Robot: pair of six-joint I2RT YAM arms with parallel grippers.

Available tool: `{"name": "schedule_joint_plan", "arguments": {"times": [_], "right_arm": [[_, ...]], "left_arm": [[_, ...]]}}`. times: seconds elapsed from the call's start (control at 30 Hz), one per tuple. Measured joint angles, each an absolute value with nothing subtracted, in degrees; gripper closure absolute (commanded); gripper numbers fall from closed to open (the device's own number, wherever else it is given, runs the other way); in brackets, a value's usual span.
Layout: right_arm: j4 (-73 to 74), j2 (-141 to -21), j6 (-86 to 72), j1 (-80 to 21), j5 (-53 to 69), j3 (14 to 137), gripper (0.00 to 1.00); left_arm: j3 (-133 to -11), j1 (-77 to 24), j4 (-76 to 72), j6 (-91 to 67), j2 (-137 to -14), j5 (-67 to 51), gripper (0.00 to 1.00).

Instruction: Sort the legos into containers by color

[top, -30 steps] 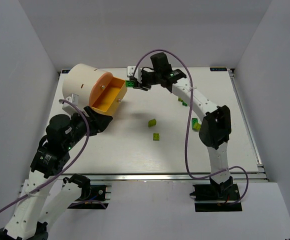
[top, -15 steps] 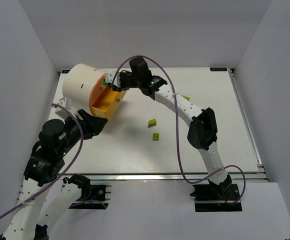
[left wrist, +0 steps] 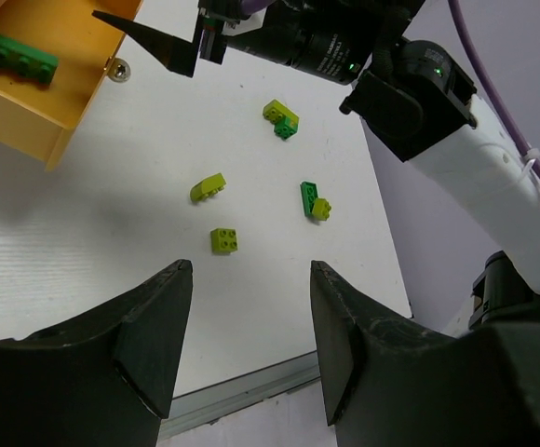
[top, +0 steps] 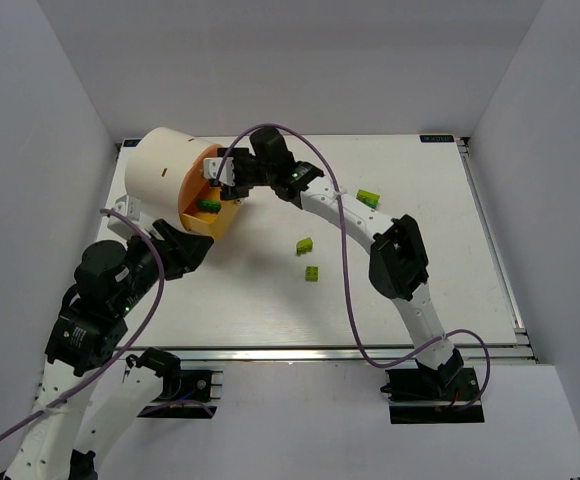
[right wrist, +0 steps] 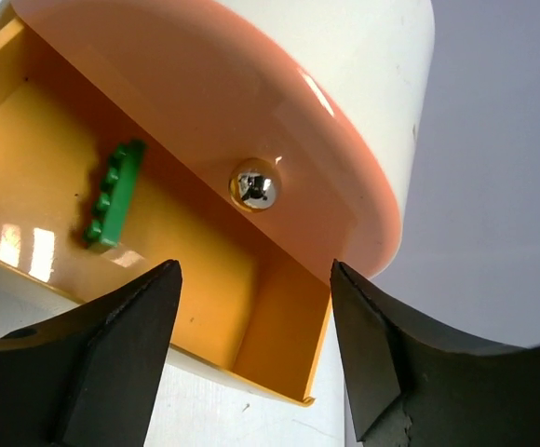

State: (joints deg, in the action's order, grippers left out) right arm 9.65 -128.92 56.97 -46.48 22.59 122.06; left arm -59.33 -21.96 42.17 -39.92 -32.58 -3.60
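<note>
– while i monitor both wrist feeds, confirm finger state and brick location.
– right gripper (right wrist: 251, 279): fingers spread, empty, at the orange plastic box tray (right wrist: 28, 121); long dark green studded brick (right wrist: 114, 193) lies inside it. left gripper (left wrist: 249, 279): spread, empty, above loose yellow-green bricks (left wrist: 224, 240).

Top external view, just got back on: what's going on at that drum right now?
The right gripper hangs at the open orange tray of the cream drum, jaws apart and empty. A dark green lego lies inside that tray, held by nothing. The left gripper is open too, empty, high over the table near the drum. Several loose legos wait on the table, yellow-green and dark green, so sorting is not finished.
</note>
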Motion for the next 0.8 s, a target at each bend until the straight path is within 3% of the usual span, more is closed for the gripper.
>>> {"name": "schedule_joint_plan", "arguments": {"times": [0.1,0.17,0.2,0.23,0.3,0.47,0.5,0.53,0.7,0.8], "right_arm": [[9.3,-128.4,55.4,-46.0,22.3,120.8,0.32],[9.2,-127.1,53.0,-45.6,21.7,119.3,0.42],[9.0,-125.9,50.8,-45.4,20.9,118.2,0.64],[9.0,-124.4,48.8,-45.0,20.2,116.9,0.79],[8.0,-120.2,42.2,-43.8,17.1,113.3,1.0],[10.9,-107.8,26.7,-36.1,15.5,106.0,1.0],[12.4,-105.3,24.0,-33.6,16.1,104.6,0.95],[13.7,-102.9,21.6,-30.9,16.9,102.9,0.84],[21.3,-93.0,15.8,-18.0,21.2,89.3,0.47],[30.4,-92.6,14.6,-13.7,22.0,85.2,0.4]], "left_arm": [[-59.3,-22.0,41.0,-39.9,-33.1,-3.9,0.39],[-59.2,-22.0,39.5,-39.9,-34.1,-5.0,0.53],[-59.1,-22.0,38.3,-40.1,-34.9,-5.6,0.6],[-58.7,-22.0,37.1,-40.1,-35.7,-6.5,0.72],[-57.6,-21.9,34.1,-39.9,-37.8,-8.8,0.78],[-54.5,-22.3,26.7,-39.9,-45.4,-14.6,0.8],[-54.1,-22.3,25.4,-39.9,-47.0,-15.7,0.78],[-53.9,-22.3,24.3,-39.9,-48.8,-16.7,0.75],[-53.8,-22.9,19.4,-39.2,-55.3,-20.9,0.47],[-53.8,-23.7,17.1,-38.9,-57.9,-22.3,0.43]]}}
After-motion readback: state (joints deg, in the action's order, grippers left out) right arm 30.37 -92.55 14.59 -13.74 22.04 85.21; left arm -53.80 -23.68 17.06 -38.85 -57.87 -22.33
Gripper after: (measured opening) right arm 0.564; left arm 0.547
